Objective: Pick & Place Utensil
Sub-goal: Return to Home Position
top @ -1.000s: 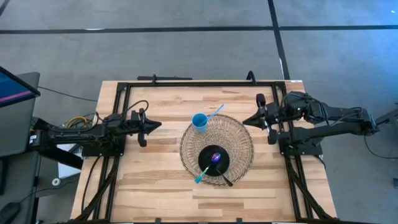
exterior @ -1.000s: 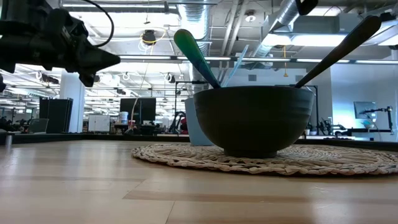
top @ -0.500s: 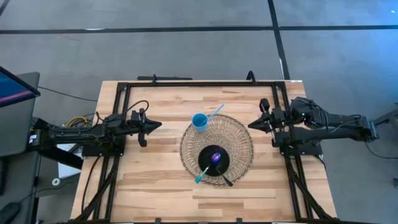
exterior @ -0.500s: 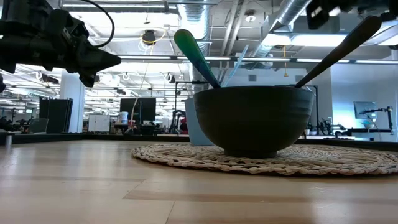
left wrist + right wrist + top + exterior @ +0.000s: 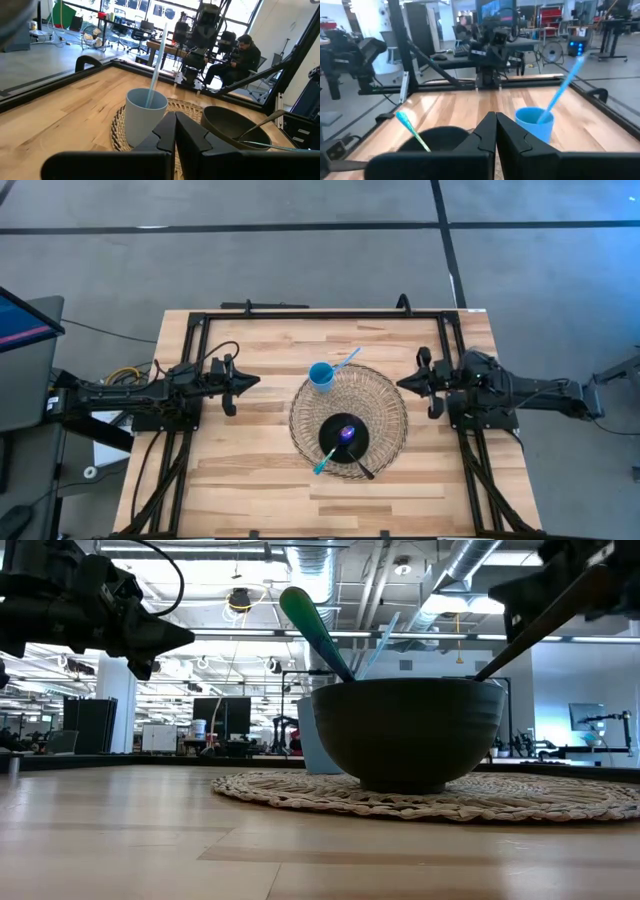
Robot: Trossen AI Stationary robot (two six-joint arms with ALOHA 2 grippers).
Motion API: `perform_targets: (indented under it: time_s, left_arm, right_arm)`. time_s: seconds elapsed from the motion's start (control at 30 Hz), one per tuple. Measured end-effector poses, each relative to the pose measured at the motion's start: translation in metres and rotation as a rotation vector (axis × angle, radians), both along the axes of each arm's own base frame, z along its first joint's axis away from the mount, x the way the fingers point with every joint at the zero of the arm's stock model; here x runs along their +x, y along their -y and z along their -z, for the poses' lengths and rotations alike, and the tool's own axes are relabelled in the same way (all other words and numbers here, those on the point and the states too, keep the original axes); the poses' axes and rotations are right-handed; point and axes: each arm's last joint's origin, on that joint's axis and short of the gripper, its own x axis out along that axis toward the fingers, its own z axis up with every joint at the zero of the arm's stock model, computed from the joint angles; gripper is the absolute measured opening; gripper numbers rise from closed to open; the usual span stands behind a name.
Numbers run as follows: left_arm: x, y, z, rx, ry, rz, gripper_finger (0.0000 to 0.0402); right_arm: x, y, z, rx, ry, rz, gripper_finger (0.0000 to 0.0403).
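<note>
The wooden table (image 5: 260,470) carries everything, with one dark arm lying low along each side. The left arm (image 5: 130,395) stretches level from the left edge, folded and pointing inward. Its left end effector (image 5: 255,381) hangs above bare wood, well apart from the mat, with its fingers pressed together and holding nothing. The right arm (image 5: 530,390) mirrors it from the right edge. The right end effector (image 5: 402,383) hangs just beside the mat's rim, its fingers likewise closed on nothing.

A round woven mat (image 5: 385,405) lies between them at the table's middle. A dark bowl (image 5: 345,438) sits on the mat's near half. A blue cup (image 5: 321,376) stands upright on the mat's far left rim. A blue straw (image 5: 346,361) stands in the cup, leaning out toward the far right. A teal spoon (image 5: 325,461) and a dark utensil (image 5: 362,470) lean out of the bowl.
</note>
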Motion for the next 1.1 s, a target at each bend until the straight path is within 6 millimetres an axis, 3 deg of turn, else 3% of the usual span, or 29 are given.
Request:
perform_targets:
  time_s: [0.2, 0.4, 0.93, 1.1]
  left_arm:
    - [0.000, 0.000, 0.000, 0.000, 0.000, 0.000, 0.0010]
    - [0.000, 0.000, 0.000, 0.000, 0.000, 0.000, 0.0010]
    - [0.000, 0.000, 0.000, 0.000, 0.000, 0.000, 0.0010]
    - [0.000, 0.000, 0.000, 0.000, 0.001, 0.000, 0.0010]
  right_arm:
    - [-0.004, 0.006, 0.025, 0.046, 0.039, 0.138, 0.0001]
    - [-0.008, 0.007, 0.040, 0.048, 0.078, 0.155, 0.0001]
    - [-0.009, 0.008, 0.058, 0.148, -0.075, 0.181, 0.0001]
    - [-0.010, 0.010, 0.060, 0.168, -0.089, 0.259, 0.0001]
